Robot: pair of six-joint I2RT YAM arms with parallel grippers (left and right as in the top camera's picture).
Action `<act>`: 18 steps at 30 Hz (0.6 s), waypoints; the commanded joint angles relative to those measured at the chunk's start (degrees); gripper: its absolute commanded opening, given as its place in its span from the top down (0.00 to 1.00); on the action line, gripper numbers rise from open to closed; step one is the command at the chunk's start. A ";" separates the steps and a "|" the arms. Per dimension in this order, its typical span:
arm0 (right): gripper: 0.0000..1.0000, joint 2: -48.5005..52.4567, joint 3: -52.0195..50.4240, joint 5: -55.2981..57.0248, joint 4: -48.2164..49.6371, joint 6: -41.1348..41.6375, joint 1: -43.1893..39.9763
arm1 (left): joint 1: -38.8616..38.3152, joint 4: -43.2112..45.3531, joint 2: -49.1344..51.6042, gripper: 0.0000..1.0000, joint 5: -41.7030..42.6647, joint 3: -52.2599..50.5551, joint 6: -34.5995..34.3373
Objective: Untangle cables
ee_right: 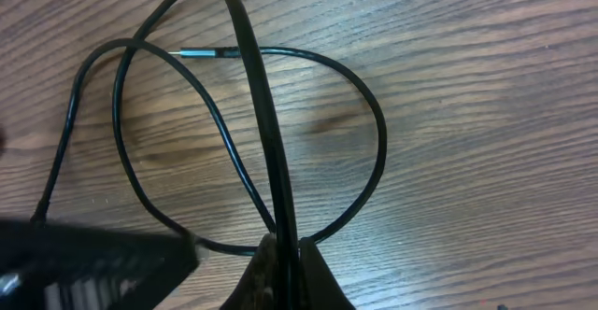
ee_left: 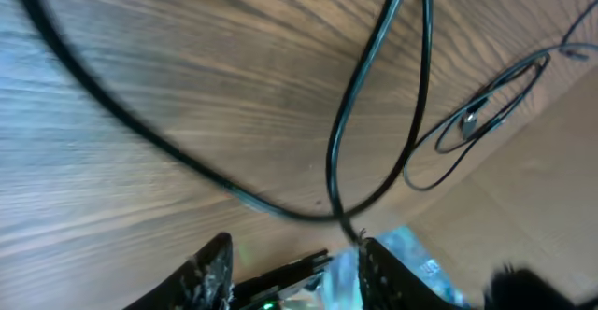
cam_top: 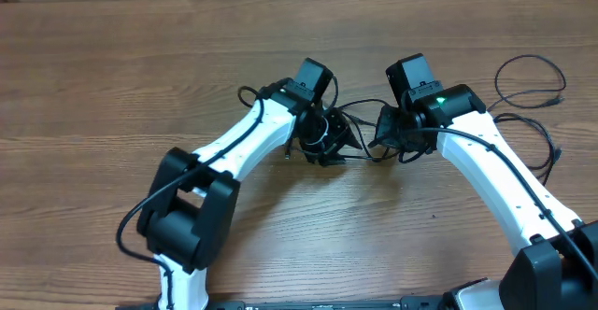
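Observation:
Thin black cables [cam_top: 360, 105] loop on the wooden table between my two grippers. My left gripper [cam_top: 329, 140] is open; in the left wrist view [ee_left: 294, 249] a cable [ee_left: 360, 86] curves down to its right fingertip and is not pinched. My right gripper [cam_top: 388, 140] is shut on a cable; in the right wrist view [ee_right: 285, 252] the fingers pinch a black cord [ee_right: 262, 114] that rises upward. Behind it a cable loop [ee_right: 378, 133] with a silvery-tipped plug [ee_right: 201, 54] lies flat on the table.
A separate loose cable [cam_top: 528, 77] coils at the far right of the table, with another strand [cam_top: 542, 137] beside the right arm. It also shows in the left wrist view [ee_left: 486, 114]. The left gripper body [ee_right: 93, 263] sits close at the lower left of the right wrist view.

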 commanded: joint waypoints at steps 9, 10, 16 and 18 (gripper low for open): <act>0.96 0.09 1.36 0.98 -0.35 0.52 -0.15 | -0.68 3.43 1.84 0.57 -5.79 0.17 -10.45; 0.96 0.09 1.38 0.98 -0.33 0.52 -0.15 | -0.90 3.45 1.84 0.57 -6.03 0.17 -10.73; 0.96 0.09 1.36 0.98 -0.35 0.52 -0.20 | -2.78 4.28 1.84 0.57 -6.25 0.17 -12.74; 0.96 0.09 1.36 0.98 -0.44 0.52 -0.20 | -3.15 4.31 1.84 0.57 -6.29 0.17 -13.07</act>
